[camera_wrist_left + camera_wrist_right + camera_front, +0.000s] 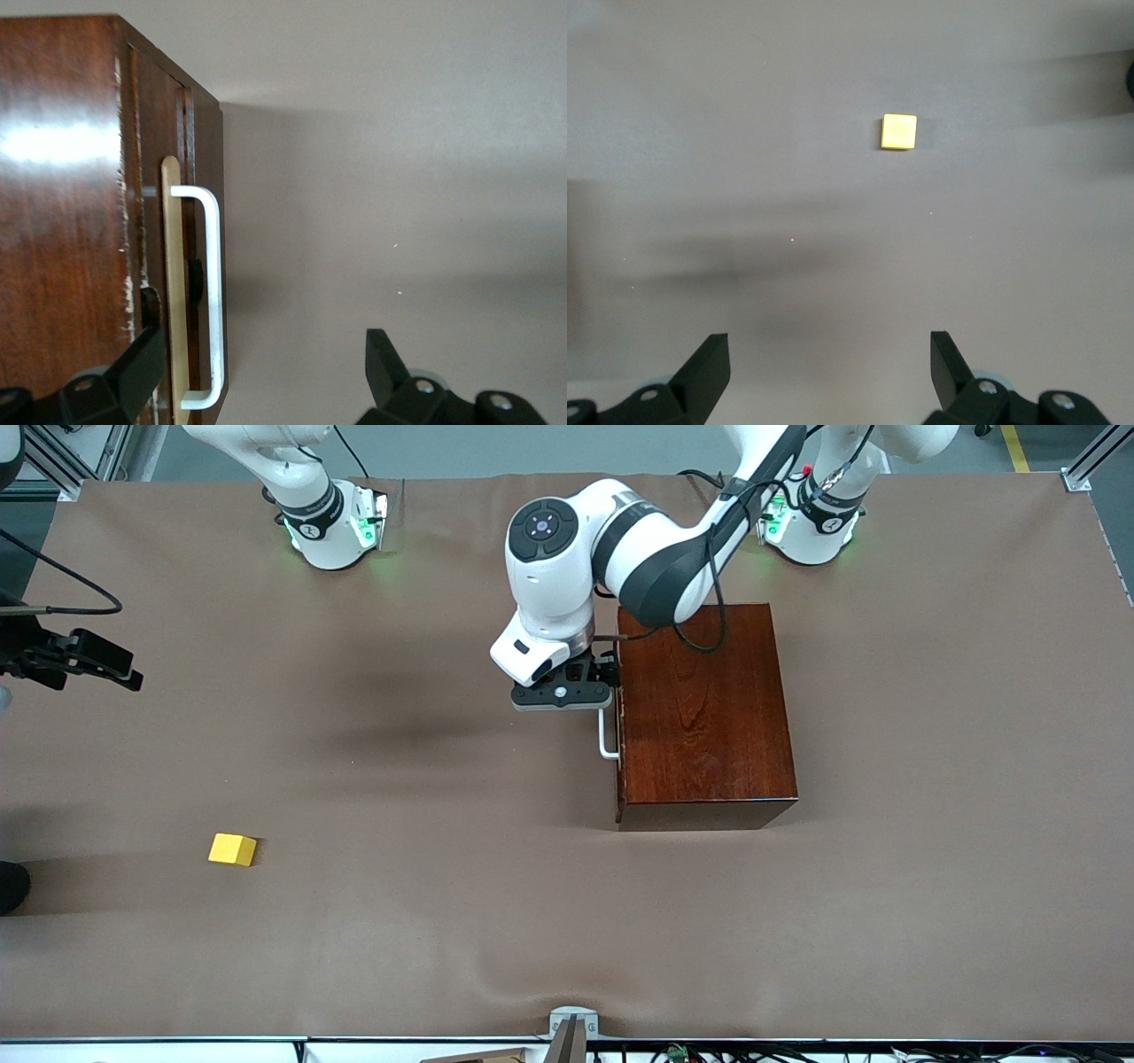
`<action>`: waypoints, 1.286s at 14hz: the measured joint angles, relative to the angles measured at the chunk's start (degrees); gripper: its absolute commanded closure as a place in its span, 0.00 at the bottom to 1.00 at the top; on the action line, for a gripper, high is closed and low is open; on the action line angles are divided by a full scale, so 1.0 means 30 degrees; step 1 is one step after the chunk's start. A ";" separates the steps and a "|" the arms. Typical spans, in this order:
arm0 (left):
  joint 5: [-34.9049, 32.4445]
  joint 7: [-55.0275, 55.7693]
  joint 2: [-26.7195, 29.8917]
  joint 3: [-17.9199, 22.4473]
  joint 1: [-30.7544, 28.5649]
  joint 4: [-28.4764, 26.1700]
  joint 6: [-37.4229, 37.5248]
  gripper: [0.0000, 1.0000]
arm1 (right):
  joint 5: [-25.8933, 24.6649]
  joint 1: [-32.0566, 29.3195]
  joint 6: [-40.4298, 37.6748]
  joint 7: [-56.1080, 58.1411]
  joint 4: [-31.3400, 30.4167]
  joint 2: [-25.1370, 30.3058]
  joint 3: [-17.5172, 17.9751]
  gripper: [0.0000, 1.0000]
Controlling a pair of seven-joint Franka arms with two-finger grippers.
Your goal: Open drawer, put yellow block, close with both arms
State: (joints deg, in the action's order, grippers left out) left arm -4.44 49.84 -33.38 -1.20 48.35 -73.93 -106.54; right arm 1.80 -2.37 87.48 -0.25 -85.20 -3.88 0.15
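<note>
The dark red-brown wooden box [704, 717] stands toward the left arm's end of the table with the drawer [620, 779] shut in it. Its white U-shaped handle [607, 737] faces the right arm's end. My left gripper [564, 695] hangs at that handle, open. In the left wrist view the handle [213, 292] lies between the spread fingers [146, 341], untouched. The yellow block [232, 849] lies on the cloth toward the right arm's end, nearer the front camera than the box. My right gripper [830, 341] is open and empty, high over bare cloth, apart from the block [899, 132].
Brown cloth [443, 921] covers the whole table, with a few soft wrinkles near the front edge. Both round bases [332, 527] glow green along the table's robot edge. A black hand with a cable [89, 660] juts in at the right arm's end.
</note>
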 measured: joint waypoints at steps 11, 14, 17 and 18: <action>0.0023 0.0313 -0.1501 0.0014 0.0007 0.0025 0.0571 0.00 | 0.0000 0.0000 -0.0002 0.0001 0.0000 0.0000 0.0000 0.00; 0.0033 0.0951 -0.1878 0.0013 0.0222 0.0032 0.0522 0.00 | 0.0000 0.0000 -0.0002 0.0003 0.0000 0.0000 0.0001 0.00; 0.0033 0.1044 -0.2069 0.0127 0.0220 0.0045 0.0405 0.00 | 0.0000 0.0000 -0.0002 0.0002 0.0000 0.0000 0.0001 0.00; 0.0033 0.1044 -0.2098 0.0170 0.0220 0.0047 0.0402 0.00 | 0.0000 0.0000 -0.0001 0.0003 0.0000 0.0000 0.0000 0.00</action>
State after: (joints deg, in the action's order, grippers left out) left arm -4.34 52.97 -39.68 -0.69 49.00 -73.79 -105.33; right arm 1.81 -2.37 87.47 -0.24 -85.21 -3.88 0.16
